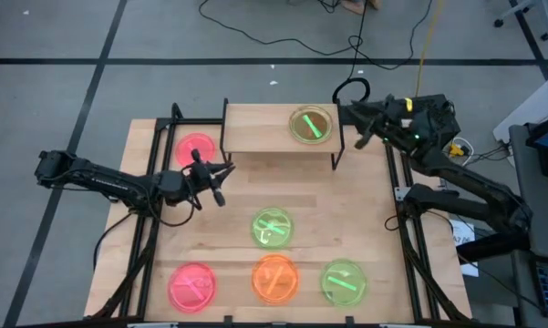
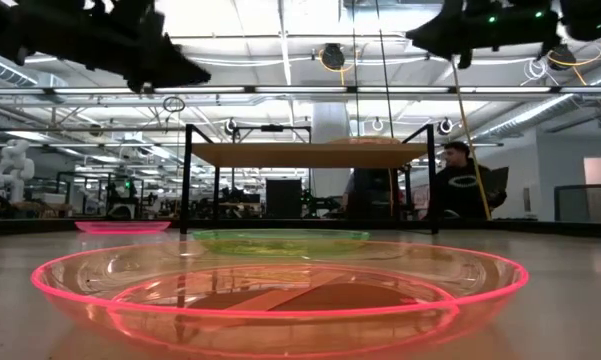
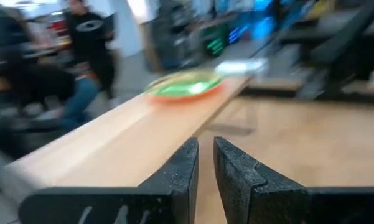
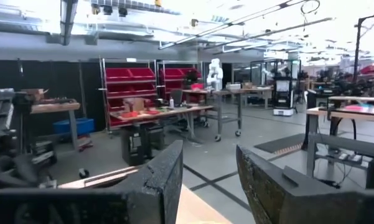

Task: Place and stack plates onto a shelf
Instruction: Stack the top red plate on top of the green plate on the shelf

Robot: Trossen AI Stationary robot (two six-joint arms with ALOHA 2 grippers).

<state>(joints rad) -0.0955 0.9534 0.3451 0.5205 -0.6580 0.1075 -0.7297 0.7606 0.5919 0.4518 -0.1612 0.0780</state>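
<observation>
By the table's (image 1: 365, 210) far left corner we see a pink plate (image 1: 196, 148). Our left gripper (image 1: 221, 173) hovers beside it, at the left end of the shelf (image 1: 255, 132), fingers a narrow slit apart and empty. Along the near edge lie a pink, an orange (image 1: 274, 279) and a green plate, another green one mid-table. A green-topped stack (image 1: 311, 125) sits on the shelf's right end. Our right gripper (image 1: 348, 116), fingers parted and empty, is just beside it.
</observation>
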